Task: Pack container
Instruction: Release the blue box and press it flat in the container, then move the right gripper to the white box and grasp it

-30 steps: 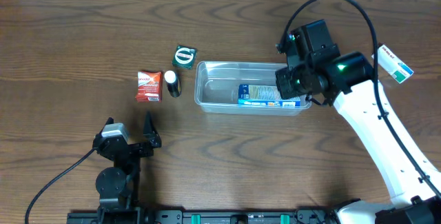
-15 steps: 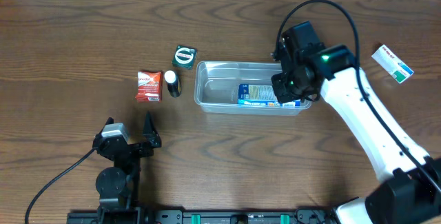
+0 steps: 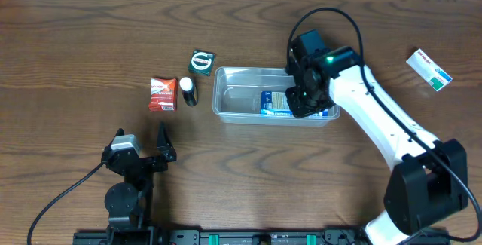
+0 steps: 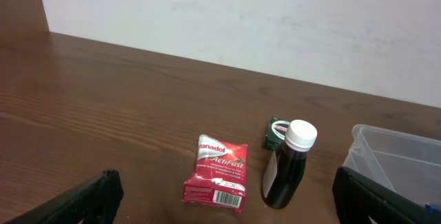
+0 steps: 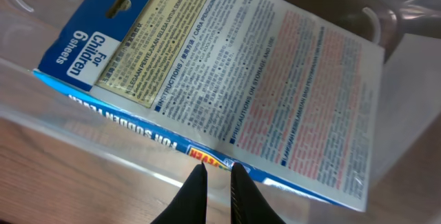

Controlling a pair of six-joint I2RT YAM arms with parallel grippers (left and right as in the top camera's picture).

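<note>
The clear plastic container sits mid-table; its wall also shows in the left wrist view. A blue and white box lies flat inside it and fills the right wrist view. My right gripper hangs over the container's right half, its fingers nearly together, holding nothing, with the tips at the box's blue front edge by the container's near wall. My left gripper rests open and empty near the front left.
A red Panadol packet, a dark bottle with a white cap and a green round pack lie left of the container. A white and blue box lies at the far right.
My right arm has lowered its gripper over the box inside the container. The left arm and the loose items have not moved.
</note>
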